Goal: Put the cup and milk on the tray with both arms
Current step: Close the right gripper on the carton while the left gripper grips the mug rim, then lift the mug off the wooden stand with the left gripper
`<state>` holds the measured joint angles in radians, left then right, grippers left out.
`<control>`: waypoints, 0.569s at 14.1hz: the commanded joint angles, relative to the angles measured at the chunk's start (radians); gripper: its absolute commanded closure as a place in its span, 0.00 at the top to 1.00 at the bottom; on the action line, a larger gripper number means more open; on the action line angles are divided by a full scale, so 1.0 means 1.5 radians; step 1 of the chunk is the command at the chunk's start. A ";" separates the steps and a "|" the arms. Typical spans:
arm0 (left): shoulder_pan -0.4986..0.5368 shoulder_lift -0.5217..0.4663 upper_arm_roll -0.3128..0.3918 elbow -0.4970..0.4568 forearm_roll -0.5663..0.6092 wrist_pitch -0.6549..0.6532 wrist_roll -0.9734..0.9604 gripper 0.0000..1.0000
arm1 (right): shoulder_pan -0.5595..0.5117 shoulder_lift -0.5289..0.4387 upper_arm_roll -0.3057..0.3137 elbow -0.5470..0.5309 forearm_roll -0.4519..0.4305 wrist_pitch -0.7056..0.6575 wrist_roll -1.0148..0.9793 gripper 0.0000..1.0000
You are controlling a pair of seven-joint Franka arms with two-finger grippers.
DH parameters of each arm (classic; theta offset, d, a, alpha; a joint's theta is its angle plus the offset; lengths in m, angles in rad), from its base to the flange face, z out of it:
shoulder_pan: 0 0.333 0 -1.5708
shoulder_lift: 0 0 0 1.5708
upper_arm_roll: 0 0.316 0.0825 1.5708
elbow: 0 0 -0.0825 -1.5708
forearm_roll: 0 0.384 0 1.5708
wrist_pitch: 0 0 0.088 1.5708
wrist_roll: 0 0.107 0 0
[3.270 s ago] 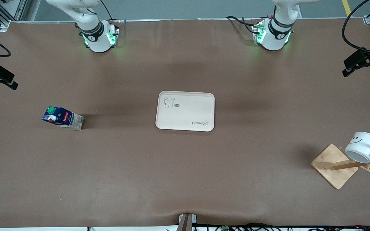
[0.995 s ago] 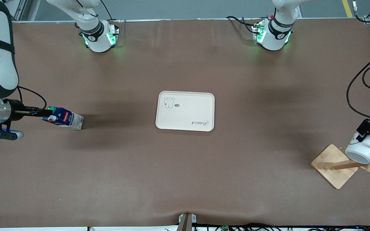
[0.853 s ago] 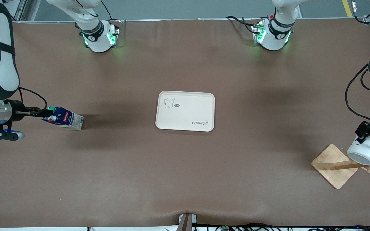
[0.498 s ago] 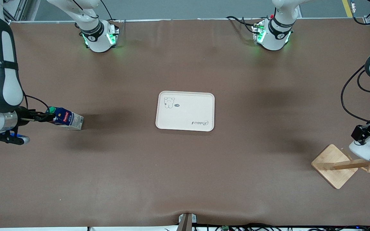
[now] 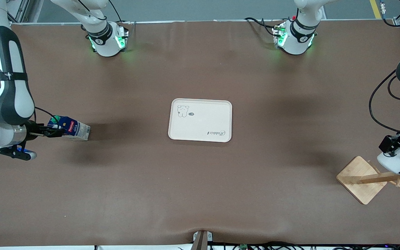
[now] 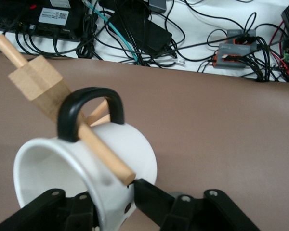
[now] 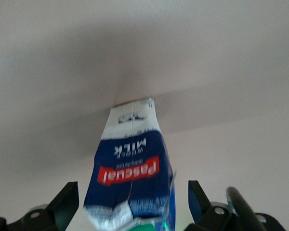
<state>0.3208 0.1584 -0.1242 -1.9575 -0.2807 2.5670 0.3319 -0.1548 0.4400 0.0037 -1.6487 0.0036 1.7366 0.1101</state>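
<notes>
Cup (image 5: pixel 394 162) on wooden rack (image 5: pixel 363 178), pinched by left gripper (image 5: pixel 393 143); milk (image 5: pixel 71 127) between right gripper (image 5: pixel 52 131) spread fingers; tray (image 5: pixel 200 120) bare, both placements left.

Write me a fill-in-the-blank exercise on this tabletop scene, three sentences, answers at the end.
1. The left pincer is shut on the rim of the white enamel mug, whose black loop handle hangs on a peg of the ____ rack.
2. The right pincer is open, one finger on either side of the dark-blue and white milk ____.
3. The flat cream rectangular tray has ____ on it.

Missing words: wooden; carton; nothing
</notes>
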 commanded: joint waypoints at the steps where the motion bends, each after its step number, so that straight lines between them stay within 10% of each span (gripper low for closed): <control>1: 0.007 -0.055 -0.003 -0.004 -0.014 -0.084 0.020 0.00 | -0.015 -0.044 0.009 -0.063 0.005 0.032 0.002 1.00; 8: 0.010 -0.103 -0.002 -0.003 -0.015 -0.198 0.007 0.00 | -0.013 -0.062 0.010 -0.091 0.004 0.029 -0.043 1.00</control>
<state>0.3275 0.0281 -0.1241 -1.9573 -0.2807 2.3076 0.3329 -0.1609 0.3826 0.0058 -1.7470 0.0036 1.7681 0.0790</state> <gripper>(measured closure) 1.000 0.000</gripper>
